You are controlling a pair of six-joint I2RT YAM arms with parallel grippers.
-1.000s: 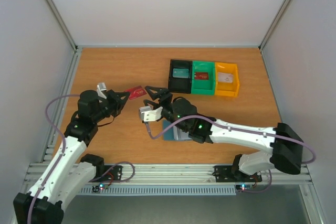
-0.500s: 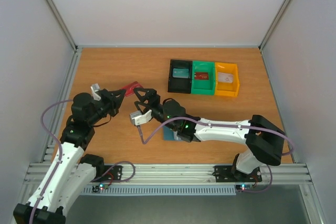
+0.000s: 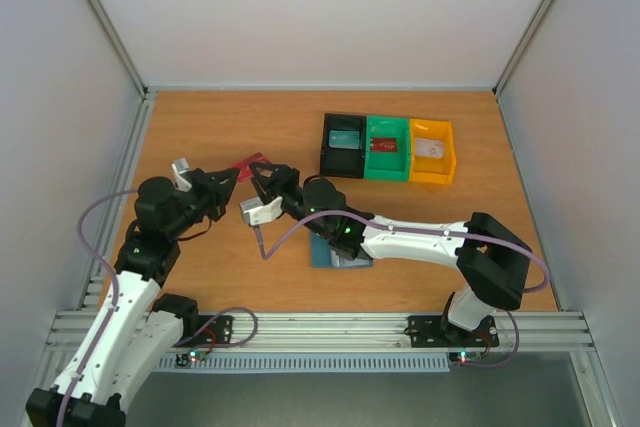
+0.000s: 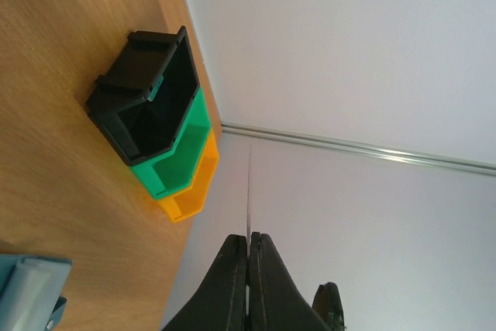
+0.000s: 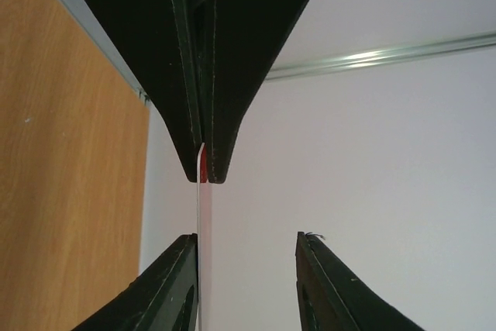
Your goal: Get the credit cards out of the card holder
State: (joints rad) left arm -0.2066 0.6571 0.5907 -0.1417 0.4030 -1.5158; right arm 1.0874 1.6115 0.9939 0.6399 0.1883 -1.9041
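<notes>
The left fingers point(image 4: 232, 281) are clamped together on a red credit card point(image 3: 247, 161), holding it in the air above the bench point(image 3: 200, 127). The right fingers point(image 5: 174, 288) stand apart around the card's free end, with one of them just beside its face. The blue-grey card holder point(image 3: 328, 255) lies on the bench under the right arm, and another red card point(image 3: 385, 145) rests in the green bin point(image 3: 388, 173).
</notes>
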